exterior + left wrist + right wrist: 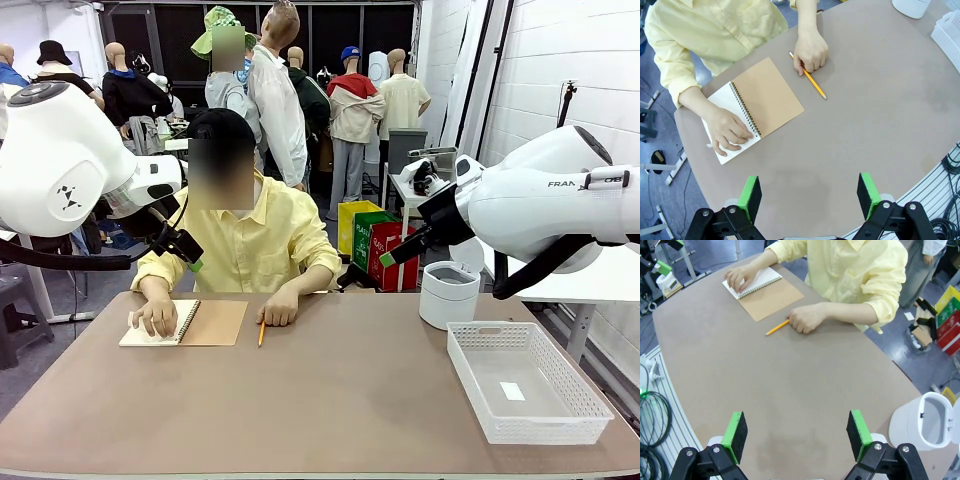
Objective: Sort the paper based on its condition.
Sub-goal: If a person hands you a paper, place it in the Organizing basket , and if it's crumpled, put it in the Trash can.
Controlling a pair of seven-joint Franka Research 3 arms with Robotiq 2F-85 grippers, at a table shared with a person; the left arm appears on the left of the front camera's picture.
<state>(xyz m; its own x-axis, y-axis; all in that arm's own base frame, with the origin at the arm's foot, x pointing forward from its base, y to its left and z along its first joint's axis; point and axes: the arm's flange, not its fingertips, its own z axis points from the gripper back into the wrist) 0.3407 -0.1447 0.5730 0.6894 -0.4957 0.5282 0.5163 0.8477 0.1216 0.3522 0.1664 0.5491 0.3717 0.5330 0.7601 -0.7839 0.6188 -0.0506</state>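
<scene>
Loose paper is out of view; the one white sheet I see is the open page of a spiral notebook (210, 322) (767, 95) (771, 297) with a brown cover, lying at the table's far left. One of the person's hands (730, 131) presses on that page. The other hand (811, 50) rests on an orange pencil (261, 333) (815, 85) (776, 327). My left gripper (196, 263) (810, 195) hangs open high above the near table, empty. My right gripper (388, 258) (797, 435) is also open and empty, raised over the table's middle.
A white lidded bin (448, 294) (927, 422) stands at the far right. In front of it sits a white mesh basket (590, 405) (950, 30) with a small white slip on its floor. The person sits at the far edge. Cables (652, 410) hang off the table's side.
</scene>
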